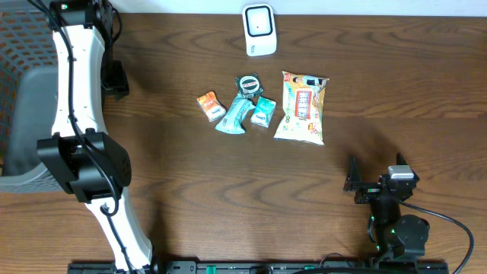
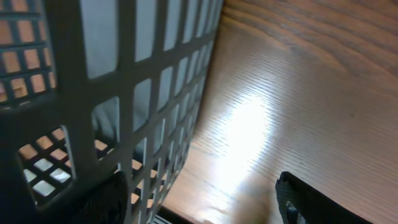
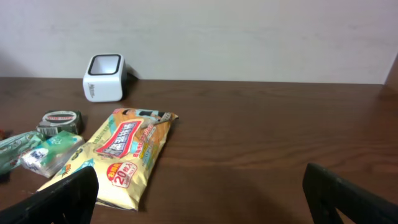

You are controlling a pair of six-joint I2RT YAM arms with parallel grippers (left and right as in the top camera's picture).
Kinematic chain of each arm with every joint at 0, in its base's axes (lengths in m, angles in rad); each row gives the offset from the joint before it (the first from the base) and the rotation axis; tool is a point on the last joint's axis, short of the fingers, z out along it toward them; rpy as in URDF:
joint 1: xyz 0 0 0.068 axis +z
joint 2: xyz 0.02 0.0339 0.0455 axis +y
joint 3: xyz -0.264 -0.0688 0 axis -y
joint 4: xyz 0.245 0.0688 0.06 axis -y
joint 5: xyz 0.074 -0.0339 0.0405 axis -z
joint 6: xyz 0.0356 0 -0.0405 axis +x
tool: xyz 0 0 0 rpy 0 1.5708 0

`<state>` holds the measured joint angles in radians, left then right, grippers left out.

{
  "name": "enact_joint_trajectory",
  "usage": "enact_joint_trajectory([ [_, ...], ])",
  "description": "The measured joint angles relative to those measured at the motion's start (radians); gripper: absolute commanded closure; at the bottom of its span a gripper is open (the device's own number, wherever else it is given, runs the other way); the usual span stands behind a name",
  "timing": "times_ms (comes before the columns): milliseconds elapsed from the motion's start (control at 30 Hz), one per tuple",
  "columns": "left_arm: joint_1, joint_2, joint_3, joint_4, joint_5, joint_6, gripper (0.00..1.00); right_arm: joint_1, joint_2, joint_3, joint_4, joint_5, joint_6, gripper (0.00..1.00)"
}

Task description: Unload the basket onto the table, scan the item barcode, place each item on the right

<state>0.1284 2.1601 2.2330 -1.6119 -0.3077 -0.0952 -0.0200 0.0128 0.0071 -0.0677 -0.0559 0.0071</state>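
Right tool (image 3: 202,202) is spread wide, holding nothing. The bag (image 3: 127,152) lies ahead, a bit left, with the scanner (image 3: 104,78) farther back. Left tool (image 2: 199,205), also wide, is by the basket (image 2: 155,93).

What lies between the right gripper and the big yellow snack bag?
Only bare tabletop: the right wrist view shows nothing between the right gripper and the yellow snack bag.

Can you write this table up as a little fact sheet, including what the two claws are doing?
scanner: white, far edge
items: snack bag, long teal packet, small teal packet, orange packet, round tin, clustered near scanner
basket: grey, on the left
left gripper: open, empty, beside basket
right gripper: open, empty, facing the items
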Motion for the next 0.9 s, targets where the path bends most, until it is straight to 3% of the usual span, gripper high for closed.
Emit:
enact_joint_trajectory([
  [267, 0.0, 0.002, -0.001, 0.0, -0.017, -0.054, 0.25, 0.0, 0.0, 0.0, 0.0, 0.0, 0.0, 0.01],
  [633, -0.005, -0.014, -0.001, 0.0, 0.154, -0.035, 0.28, 0.0, 0.0, 0.0, 0.0, 0.0, 0.0, 0.01],
  [900, -0.052, -0.217, -0.006, 0.0, 0.206, -0.035, 0.28, 0.0, 0.0, 0.0, 0.0, 0.0, 0.0, 0.01],
])
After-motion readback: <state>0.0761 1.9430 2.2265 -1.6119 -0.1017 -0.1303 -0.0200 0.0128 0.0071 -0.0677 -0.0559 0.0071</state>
